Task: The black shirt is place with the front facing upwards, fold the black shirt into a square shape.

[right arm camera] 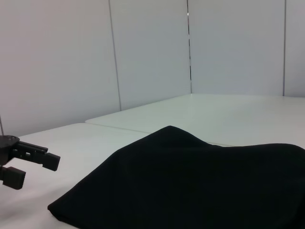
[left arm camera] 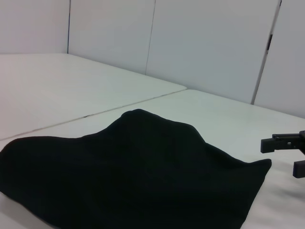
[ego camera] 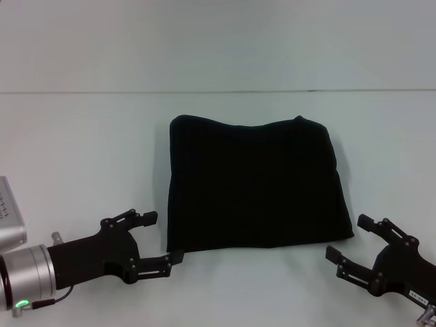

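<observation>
Nearest the robot, at the near left of the white bench (ego camera: 82, 150), the left hand (ego camera: 162, 238) lies low over the surface with its two black fingers spread apart and nothing between them; its lower fingertip sits just beside the near left corner of the black shirt (ego camera: 255, 184), and whether it touches the cloth cannot be told. At the near right, the right hand (ego camera: 349, 238) is likewise released, its fingers splayed wide and empty, hovering just off the shirt's near right corner with a strip of bare bench between them. Between the two hands and a little farther out, the black shirt lies folded into a compact, roughly square block, flat on the bench, with straight near and side edges and a wavy far edge that rises slightly at both far corners. No lettering or label shows on the upper face; it reads as plain black cloth. From the left wrist view the shirt (left arm camera: 133, 176) appears as a low mound with the right hand (left arm camera: 295, 155) beyond its corner; from the right wrist view the shirt (right arm camera: 200, 181) fills the near area with the left hand (right arm camera: 28, 167) off its far side. Farther back, a seam line crosses the bench, and white wall panels (right arm camera: 143, 47) stand beyond.
</observation>
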